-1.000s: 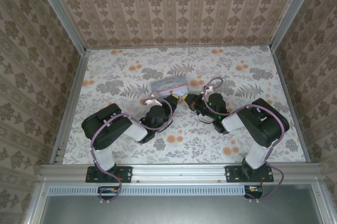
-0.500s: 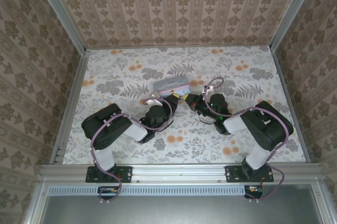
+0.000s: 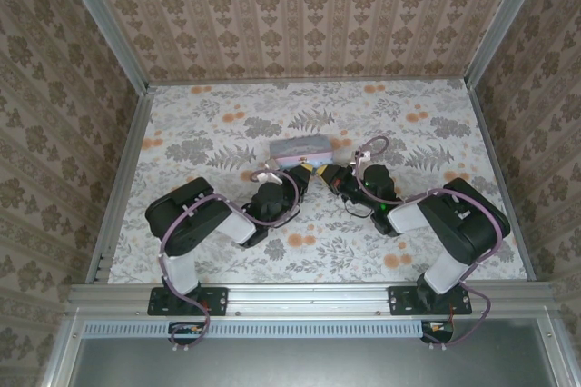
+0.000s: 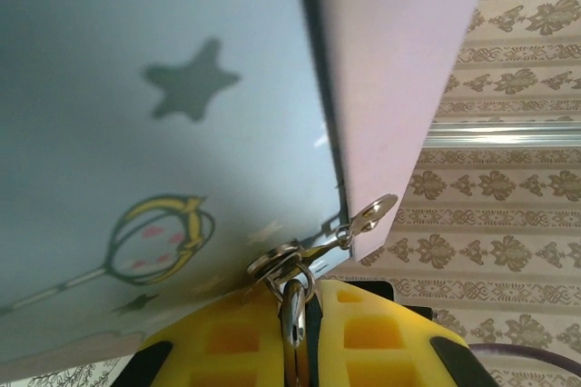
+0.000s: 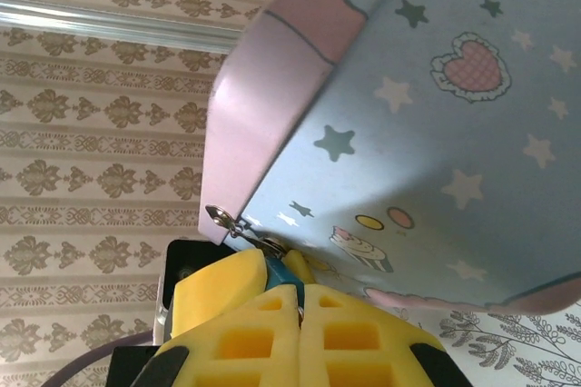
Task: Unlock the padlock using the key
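Observation:
Both grippers meet at the near side of the pastel tin box (image 3: 302,147). My left gripper (image 3: 307,172) is shut on the padlock; its silvery shackle (image 4: 292,319) stands between the yellow pads of the left gripper (image 4: 304,296). In the right wrist view the padlock's teal body (image 5: 289,271) sits just past my right gripper (image 5: 300,294), which is shut. A sliver of metal shows between its pads, so the key is almost wholly hidden. A small silvery tab (image 4: 372,214) hangs from a ring at the tin's near side.
The tin box (image 5: 427,124) looms close over both wrists and is tilted. Floral tabletop (image 3: 218,124) lies open to the left, right and far side. Patterned walls and aluminium rails (image 3: 123,187) bound the table.
The tin has shifted slightly to the right. The right arm's elbow has swung a little outward. Both grippers have stayed shut.

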